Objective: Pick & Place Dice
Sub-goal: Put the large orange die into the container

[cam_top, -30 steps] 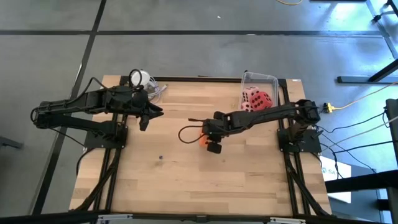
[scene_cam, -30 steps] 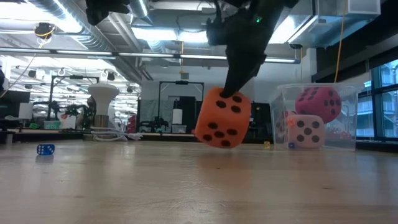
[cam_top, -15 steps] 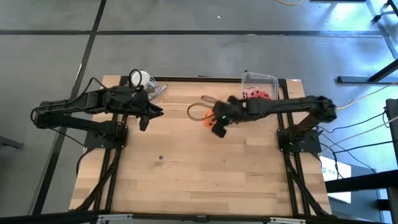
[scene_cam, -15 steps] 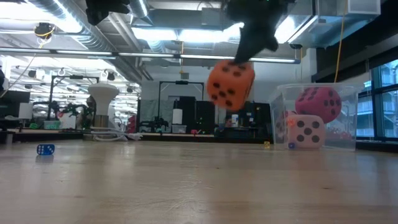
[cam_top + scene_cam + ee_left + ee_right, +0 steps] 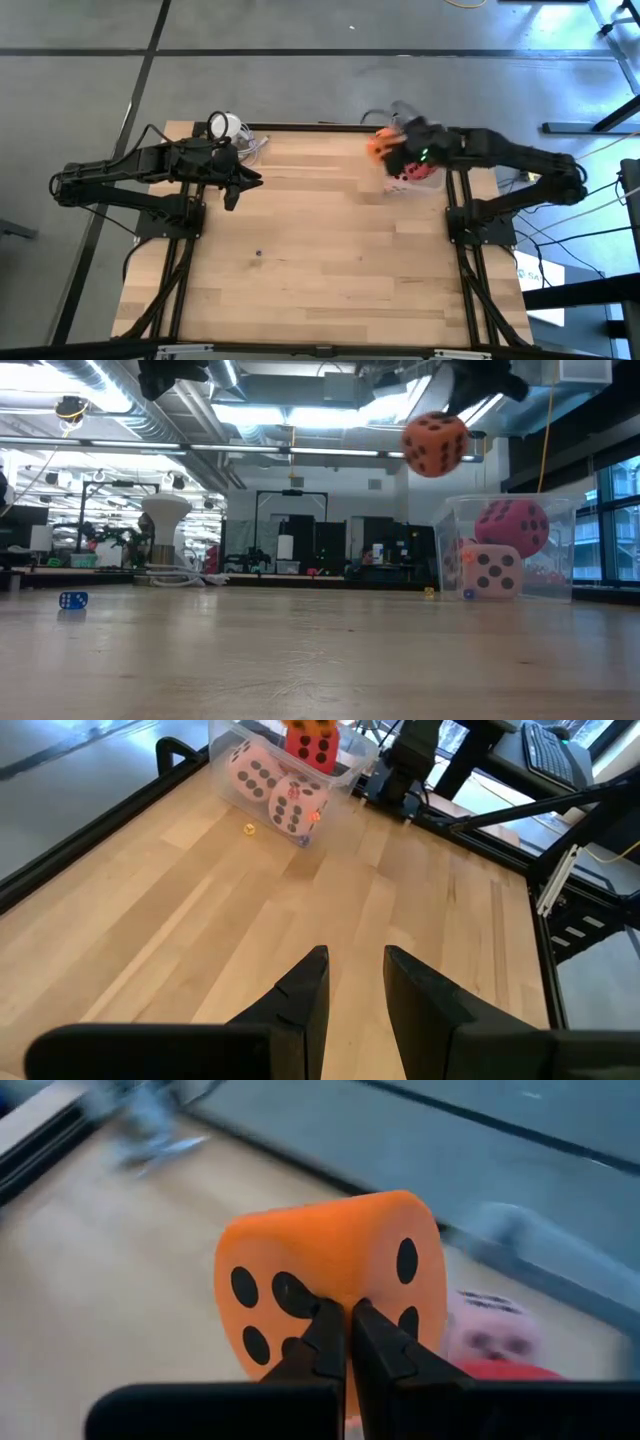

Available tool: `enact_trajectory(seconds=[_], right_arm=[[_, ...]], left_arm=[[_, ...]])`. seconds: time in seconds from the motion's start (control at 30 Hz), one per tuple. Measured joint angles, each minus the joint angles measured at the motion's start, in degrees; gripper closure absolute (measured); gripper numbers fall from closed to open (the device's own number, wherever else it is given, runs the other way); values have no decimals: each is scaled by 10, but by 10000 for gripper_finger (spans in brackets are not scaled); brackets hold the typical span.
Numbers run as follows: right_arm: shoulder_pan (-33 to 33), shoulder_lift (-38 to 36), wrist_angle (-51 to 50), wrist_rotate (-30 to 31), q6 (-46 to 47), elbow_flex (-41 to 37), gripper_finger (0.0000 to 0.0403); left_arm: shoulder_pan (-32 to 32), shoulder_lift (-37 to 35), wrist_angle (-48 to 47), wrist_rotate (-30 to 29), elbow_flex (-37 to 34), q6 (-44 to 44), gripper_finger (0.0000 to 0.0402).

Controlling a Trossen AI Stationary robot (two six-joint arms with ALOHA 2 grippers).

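The orange die with dark pips [image 5: 435, 444] hangs high in the air, shut in my right gripper [image 5: 347, 1308]. In the high view the orange die [image 5: 379, 144] is beside the clear container [image 5: 558, 550] at the table's far right corner. A red die [image 5: 511, 524] and a pale pink die [image 5: 490, 572] lie inside it. A second pink die [image 5: 250, 776] shows in the left wrist view. My left gripper [image 5: 350, 982] is open and waits over the table's far left part [image 5: 240, 182]. My right gripper pinches the orange die between its two fingers at the edge where two pip faces meet [image 5: 340, 1285]. The fingers [image 5: 325, 1335] are nearly closed on the soft foam. The die is lifted clear of the table and hangs below the gripper.
A small blue die [image 5: 72, 600] lies on the wooden table [image 5: 300, 280] toward its left. A tiny yellow piece [image 5: 249, 829] sits beside the container. A white object with a coiled white cable is at the far left corner. The table's middle is bare wood.
My right gripper has risen and swung from the table's middle toward the far right corner, carrying the orange die with it. The die has gone from just above the tabletop to well above it, beside the container. The left arm has kept still.
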Motion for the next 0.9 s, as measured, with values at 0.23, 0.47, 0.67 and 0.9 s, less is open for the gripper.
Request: enact_trajectory(seconds=[0.23, 0.47, 0.67, 0.9], right_arm=[[-106, -32, -50, 14, 56, 0, 401], [-224, 7, -81, -12, 9, 0, 401], [-279, 60, -75, -22, -41, 0, 401], [-306, 131, -75, -29, -103, 0, 401]], left_arm=[[0, 0, 6, 0, 0, 1, 311], [0, 0, 9, 0, 0, 1, 311], [0, 0, 9, 0, 0, -2, 311], [0, 0, 9, -2, 0, -20, 311]])
